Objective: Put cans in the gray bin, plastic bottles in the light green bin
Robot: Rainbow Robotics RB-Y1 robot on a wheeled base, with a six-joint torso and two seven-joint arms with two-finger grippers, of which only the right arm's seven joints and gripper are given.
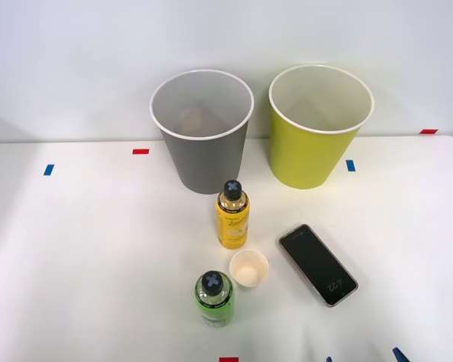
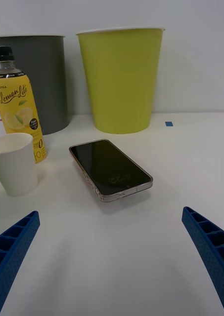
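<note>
1. Two plastic bottles stood upright on the white table (image 1: 75,249), dark caps up, long axes vertical. The yellow-labelled bottle (image 1: 232,216) stood just in front of the gray bin (image 1: 202,143); the green-labelled bottle (image 1: 214,299) stood nearer the robot.
2. The light green bin (image 1: 315,136) stood beside the gray bin at the back, both open side up.
3. A small paper cup (image 1: 249,268) sat between the two bottles, just beside each. A phone (image 1: 318,264) lay flat to the right of the cup, face up.
4. The right gripper (image 2: 112,256) hovered low over the table near the phone, blue fingers (image 2: 210,247) spread wide and holding nothing.
5. Likely risks: a reach for either bottle could knock the cup, because it sat so close, or topple the tall, narrow bottle. The phone lay on the approach path and could be nudged.
</note>
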